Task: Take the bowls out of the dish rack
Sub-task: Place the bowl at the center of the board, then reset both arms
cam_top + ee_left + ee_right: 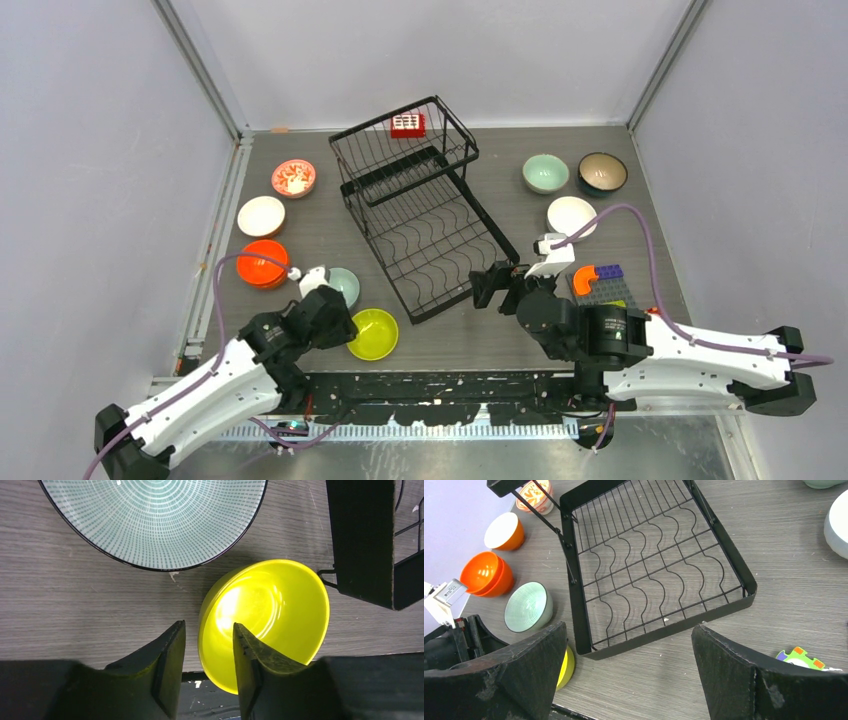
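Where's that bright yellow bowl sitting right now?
In the top view the yellow bowl sits on the table at front left, beside the mint patterned bowl and the dish rack's near corner, by the left hand.

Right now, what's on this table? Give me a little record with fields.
rack: no bowls in it
left of rack: red-patterned bowl, orange-and-white bowl, orange stack, striped bowl, yellow bowl
right of rack: mint bowl, dark bowl, white bowl
left gripper: part open, astride the yellow bowl's rim
right gripper: wide open, empty, at the rack's near edge
other: toy blocks
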You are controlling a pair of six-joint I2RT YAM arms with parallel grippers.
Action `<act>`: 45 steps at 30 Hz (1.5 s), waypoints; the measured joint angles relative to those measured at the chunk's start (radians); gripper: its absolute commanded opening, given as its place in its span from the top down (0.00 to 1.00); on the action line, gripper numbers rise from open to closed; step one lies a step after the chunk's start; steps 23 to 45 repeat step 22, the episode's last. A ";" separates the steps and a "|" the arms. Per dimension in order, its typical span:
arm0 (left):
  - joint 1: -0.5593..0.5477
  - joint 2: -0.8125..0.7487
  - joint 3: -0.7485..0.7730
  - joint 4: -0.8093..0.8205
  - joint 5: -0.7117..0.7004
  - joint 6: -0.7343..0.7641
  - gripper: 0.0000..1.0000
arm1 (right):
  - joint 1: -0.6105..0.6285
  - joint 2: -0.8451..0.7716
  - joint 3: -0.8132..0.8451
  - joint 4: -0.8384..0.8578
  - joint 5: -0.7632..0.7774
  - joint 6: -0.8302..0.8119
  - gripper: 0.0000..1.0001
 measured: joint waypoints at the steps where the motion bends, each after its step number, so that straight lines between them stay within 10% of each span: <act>1: 0.000 -0.002 0.000 0.000 0.001 -0.002 0.52 | 0.000 -0.002 0.000 -0.001 0.000 0.000 0.02; 13: -0.004 -0.026 0.228 -0.136 0.042 0.002 0.01 | -0.002 -0.008 0.076 -0.032 -0.026 -0.063 0.00; 21: -0.004 -0.024 0.475 -0.227 -0.080 0.051 0.00 | -0.002 0.035 0.147 -0.022 -0.032 -0.129 0.00; 45: -0.004 -0.024 0.482 -0.228 -0.098 0.057 0.00 | -0.002 0.043 0.147 -0.022 -0.034 -0.133 0.00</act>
